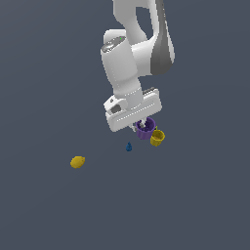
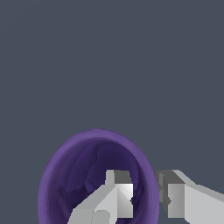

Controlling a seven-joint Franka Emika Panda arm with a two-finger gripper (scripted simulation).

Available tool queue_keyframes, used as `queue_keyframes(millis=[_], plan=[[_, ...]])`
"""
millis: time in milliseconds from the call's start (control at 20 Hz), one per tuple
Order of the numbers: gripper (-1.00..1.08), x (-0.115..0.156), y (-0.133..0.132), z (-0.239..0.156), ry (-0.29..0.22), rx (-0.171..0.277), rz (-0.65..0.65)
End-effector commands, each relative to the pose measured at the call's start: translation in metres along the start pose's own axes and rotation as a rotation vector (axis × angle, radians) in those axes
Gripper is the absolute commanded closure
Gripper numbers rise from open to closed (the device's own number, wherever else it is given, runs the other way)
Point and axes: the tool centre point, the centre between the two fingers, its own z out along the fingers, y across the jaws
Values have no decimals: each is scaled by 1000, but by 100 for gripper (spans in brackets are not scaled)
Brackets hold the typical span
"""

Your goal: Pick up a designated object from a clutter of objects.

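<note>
Fingers (image 2: 120, 199): straddling the purple cup (image 2: 83, 175) rim, one inside, one outside; not visibly pinching the wall yet.
Purple cup: directly under the gripper (image 1: 142, 125), upright on the surface (image 1: 195, 205).
Yellow cup (image 1: 157, 137): touching or just beside the purple cup (cannot tell which).
Blue drop (image 1: 129, 147): near it.
Lemon (image 1: 77, 162): well apart.
Advice: squeeze the wall squarely, lift straight up.
</note>
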Motion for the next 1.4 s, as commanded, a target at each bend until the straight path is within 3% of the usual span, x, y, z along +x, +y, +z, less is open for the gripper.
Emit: queue_keyframes(millis=[0, 900, 1350], plan=[[108, -3, 4, -26, 1, 0, 0], [108, -22, 33, -205, 0, -1, 0], [108, -25, 44, -262, 0, 0, 0]])
